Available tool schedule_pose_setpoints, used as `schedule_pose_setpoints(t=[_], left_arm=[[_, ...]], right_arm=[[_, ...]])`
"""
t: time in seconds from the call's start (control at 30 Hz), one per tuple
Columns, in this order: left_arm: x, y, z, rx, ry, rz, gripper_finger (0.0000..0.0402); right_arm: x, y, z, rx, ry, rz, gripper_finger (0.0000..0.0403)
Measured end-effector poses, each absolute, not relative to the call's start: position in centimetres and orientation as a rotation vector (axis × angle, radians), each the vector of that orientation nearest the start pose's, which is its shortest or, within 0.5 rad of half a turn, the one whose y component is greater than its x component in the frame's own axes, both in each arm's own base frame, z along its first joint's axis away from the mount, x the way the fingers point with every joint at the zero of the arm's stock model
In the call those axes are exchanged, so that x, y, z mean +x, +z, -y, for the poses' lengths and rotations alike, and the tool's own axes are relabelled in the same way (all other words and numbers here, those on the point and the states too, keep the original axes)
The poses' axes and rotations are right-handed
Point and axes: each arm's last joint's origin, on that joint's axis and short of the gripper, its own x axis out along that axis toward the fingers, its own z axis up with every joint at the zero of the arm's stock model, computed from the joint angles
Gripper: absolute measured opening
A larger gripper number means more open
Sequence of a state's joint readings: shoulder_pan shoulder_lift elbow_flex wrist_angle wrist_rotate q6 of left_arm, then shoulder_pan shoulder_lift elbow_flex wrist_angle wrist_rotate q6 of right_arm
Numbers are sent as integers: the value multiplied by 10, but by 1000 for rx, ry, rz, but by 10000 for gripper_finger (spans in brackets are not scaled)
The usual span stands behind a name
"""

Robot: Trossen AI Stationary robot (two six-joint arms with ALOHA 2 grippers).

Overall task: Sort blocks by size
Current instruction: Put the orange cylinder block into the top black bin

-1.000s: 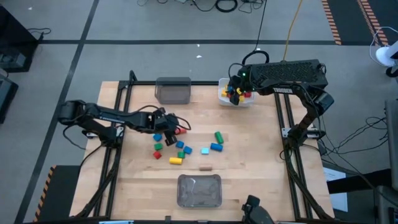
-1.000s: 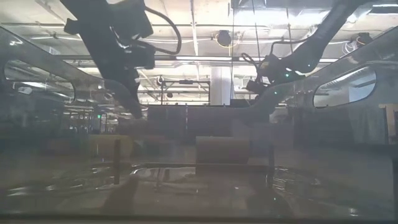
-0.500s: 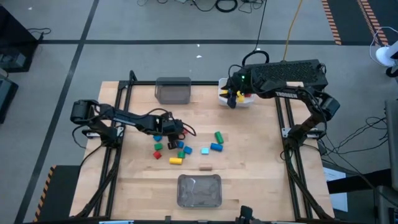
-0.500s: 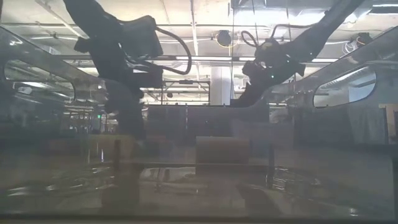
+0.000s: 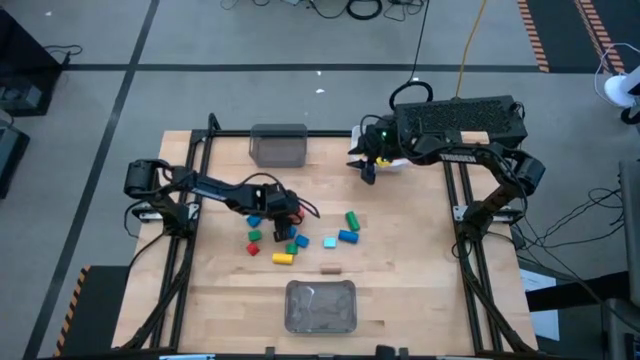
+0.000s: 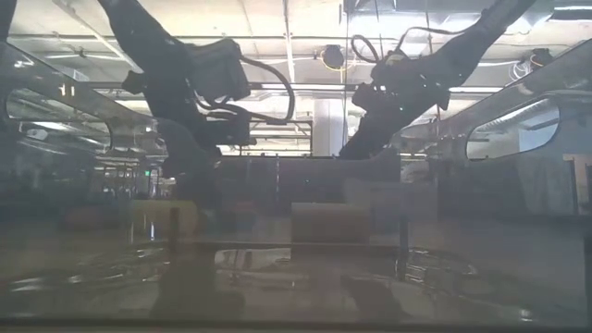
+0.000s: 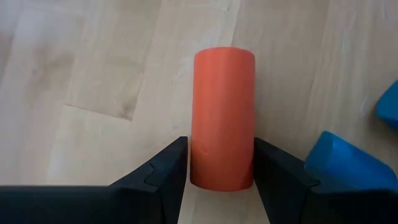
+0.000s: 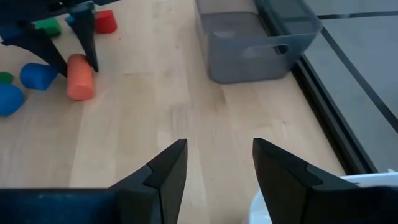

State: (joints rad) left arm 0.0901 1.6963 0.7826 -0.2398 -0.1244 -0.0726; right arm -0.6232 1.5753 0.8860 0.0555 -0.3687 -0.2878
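Observation:
Coloured blocks [image 5: 300, 238] lie loose in a cluster on the wooden table's middle. My left gripper [image 5: 285, 212] is down at the cluster's far side, slanting downward. It is open around a red cylinder [image 7: 222, 99] that lies on the table. Its fingers [image 7: 168, 171] stand on either side of the cylinder's near end, also seen in the right wrist view [image 8: 79, 78]. My right gripper [image 5: 364, 168] hangs open with nothing between its fingers [image 8: 219, 152], above the table beside the white bin [image 5: 395, 162] at the far right. My left gripper has one finger on each side of the red cylinder's end [image 7: 221, 174], coming from above at a slant, along the cylinder's length. The cylinder fills the gap between the fingers, and I cannot tell whether they touch it. It lies flat on the table.
A grey bin [image 5: 278, 146] stands at the far edge. A second bin [image 5: 320, 305] stands at the near edge. Blue blocks [image 7: 339, 165] lie close beside the left gripper. Bare wood lies between the cluster and the far bins.
My left gripper has sunk toward the table and shifted a little toward the right edge, coming down around the red cylinder. My right gripper has swung away from the white bin toward the table's left and near side.

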Motion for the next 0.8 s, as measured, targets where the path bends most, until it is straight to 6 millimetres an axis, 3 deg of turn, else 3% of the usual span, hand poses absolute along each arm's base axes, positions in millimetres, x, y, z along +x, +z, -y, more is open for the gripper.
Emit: schedule_pose_setpoints(t=[0.17,0.3,0.43,0.8], left_arm=[[289,121,-32,-63,268,-1136,164],[288,130,-36,-73,306,-1107,138],[283,142,-42,-75,347,-1076,136],[264,173,-80,-152,482,-998,136]], right_arm=[[274,202,175,31,-145,-585,168],[277,202,170,26,-128,-585,168],[279,202,166,25,-115,-586,168],[285,199,153,41,-72,-615,168]])
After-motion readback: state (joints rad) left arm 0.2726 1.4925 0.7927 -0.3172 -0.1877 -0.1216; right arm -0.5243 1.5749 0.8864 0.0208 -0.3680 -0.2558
